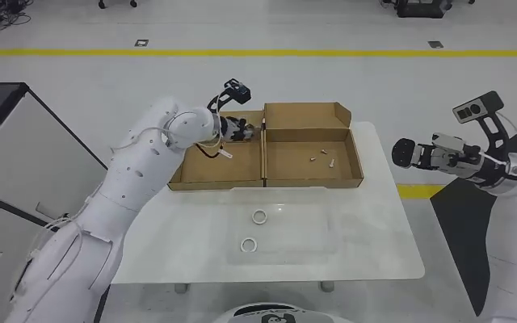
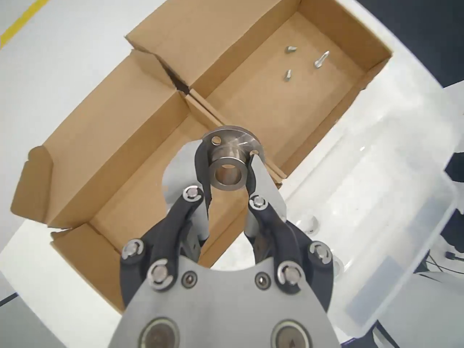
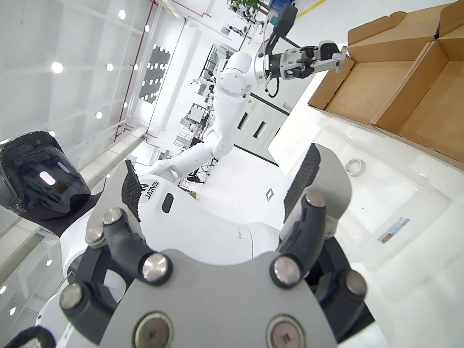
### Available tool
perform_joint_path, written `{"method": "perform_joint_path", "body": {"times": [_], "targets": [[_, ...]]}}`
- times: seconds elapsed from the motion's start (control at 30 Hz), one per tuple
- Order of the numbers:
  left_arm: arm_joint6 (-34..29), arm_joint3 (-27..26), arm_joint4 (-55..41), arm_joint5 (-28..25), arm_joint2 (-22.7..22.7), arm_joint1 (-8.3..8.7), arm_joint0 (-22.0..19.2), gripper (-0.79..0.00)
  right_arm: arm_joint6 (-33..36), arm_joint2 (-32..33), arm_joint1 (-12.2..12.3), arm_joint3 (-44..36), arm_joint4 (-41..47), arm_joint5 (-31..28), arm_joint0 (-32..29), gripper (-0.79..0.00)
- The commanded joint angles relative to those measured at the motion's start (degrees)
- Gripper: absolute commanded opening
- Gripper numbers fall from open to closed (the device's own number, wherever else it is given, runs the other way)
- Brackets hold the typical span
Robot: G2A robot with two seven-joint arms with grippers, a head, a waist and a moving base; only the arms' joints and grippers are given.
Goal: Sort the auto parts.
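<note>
My left gripper [image 2: 226,175] is shut on a steel flanged bushing [image 2: 229,159] and holds it above the left cardboard box [image 1: 216,165], near the wall shared with the right box. The same gripper [image 1: 249,129] hangs over that box's far right corner. The right cardboard box [image 1: 312,161] holds three small screws [image 2: 290,74]. Two metal rings, one [image 1: 259,216] farther and one [image 1: 250,245] nearer, lie in a clear plastic tray [image 1: 311,234] in front of the boxes. My right gripper [image 3: 221,186] is open and holds nothing, off the table's right side [image 1: 401,152].
The white table [image 1: 388,242] carries both boxes at the back and the tray at the front. The boxes' flaps [image 1: 305,113] stand up along their far side. Bare tabletop lies right of the tray.
</note>
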Motion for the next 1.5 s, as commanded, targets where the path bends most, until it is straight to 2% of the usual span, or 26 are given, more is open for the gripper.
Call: {"method": "perform_joint_path", "body": {"times": [0.0, 0.17, 0.6, 0.77, 1.17, 1.47], "targets": [[0.34, 3.15, 0.55, -0.37, 1.78, -0.65, -0.93, -0.785, 0.0, 0.0, 0.0, 0.0, 0.0, 0.0, 0.0, 0.0], [1.46, 9.68, 3.68, -0.89, 5.97, -2.43, -3.49, -0.785, 0.0, 0.0, 0.0, 0.0, 0.0, 0.0, 0.0, 0.0], [2.1, 20.53, 5.88, -3.76, 14.34, -7.44, -6.69, -0.785, 0.0, 0.0, 0.0, 0.0, 0.0, 0.0, 0.0, 0.0], [2.64, 23.89, 4.93, -4.46, 16.02, -9.18, -6.93, -0.785, 0.0, 0.0, 0.0, 0.0, 0.0, 0.0, 0.0, 0.0], [4.57, 29.94, 9.71, -5.76, 20.12, -12.64, -8.08, -0.785, 0.0, 0.0, 0.0, 0.0, 0.0, 0.0, 0.0, 0.0], [6.63, 35.21, 10.9, -6.6, 21.42, -15.06, -8.65, -0.785, 0.0, 0.0, 0.0, 0.0, 0.0, 0.0, 0.0, 0.0]]}}
